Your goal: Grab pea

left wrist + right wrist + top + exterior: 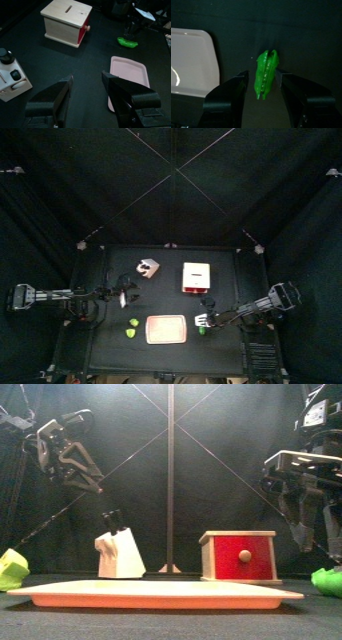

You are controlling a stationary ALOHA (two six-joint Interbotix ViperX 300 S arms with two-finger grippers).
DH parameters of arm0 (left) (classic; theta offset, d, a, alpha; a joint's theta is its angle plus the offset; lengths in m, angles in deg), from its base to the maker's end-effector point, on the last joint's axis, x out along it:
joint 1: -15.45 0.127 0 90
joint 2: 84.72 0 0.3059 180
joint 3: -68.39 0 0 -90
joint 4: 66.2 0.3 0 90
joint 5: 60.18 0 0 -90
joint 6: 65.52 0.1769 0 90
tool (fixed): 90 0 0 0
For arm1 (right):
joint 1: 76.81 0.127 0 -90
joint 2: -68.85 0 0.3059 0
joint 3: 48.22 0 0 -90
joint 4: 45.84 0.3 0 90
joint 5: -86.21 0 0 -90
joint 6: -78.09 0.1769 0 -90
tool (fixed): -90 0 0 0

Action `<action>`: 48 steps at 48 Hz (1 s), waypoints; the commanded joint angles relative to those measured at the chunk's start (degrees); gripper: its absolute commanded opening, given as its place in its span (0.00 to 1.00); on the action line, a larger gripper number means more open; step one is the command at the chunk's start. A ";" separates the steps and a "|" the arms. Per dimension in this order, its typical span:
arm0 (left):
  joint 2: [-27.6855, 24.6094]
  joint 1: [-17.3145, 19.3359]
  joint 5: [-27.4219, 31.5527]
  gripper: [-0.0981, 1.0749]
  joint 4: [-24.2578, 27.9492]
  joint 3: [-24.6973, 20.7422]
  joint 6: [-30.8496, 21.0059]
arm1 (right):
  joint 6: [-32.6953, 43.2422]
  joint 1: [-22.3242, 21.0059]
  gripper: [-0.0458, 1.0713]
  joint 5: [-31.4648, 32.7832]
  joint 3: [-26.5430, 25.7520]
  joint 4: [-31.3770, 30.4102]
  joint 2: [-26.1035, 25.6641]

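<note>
2 black arms hang over the dark worktop. On it lie a pale pink tray, a wooden box with a red face and the pea. The pea sits just beside the tray, below the wide-spread jaws of the right end effector. The left end effector hovers apart, jaws parted, holding nothing.

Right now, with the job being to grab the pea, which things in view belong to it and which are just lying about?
Belongs to the job:
- the pea, lying on the table
- the right hand, open, its jaws still above the pea

Just lying about:
- tray
- wooden box with red front
- white block
- yellow-green bits
- left hand, open, empty
</note>
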 commanded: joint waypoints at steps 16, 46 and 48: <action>0.00 0.62 -0.26 0.81 0.00 -0.79 0.00 | 0.00 0.44 0.78 0.88 -2.55 1.23 3.08; 0.00 0.97 -0.26 0.81 0.00 -0.53 0.00 | 0.00 0.00 0.78 -7.82 0.53 4.04 6.42; 0.00 0.97 -0.26 0.81 0.00 -0.53 0.00 | 0.00 -0.09 0.78 -8.26 0.62 4.04 6.59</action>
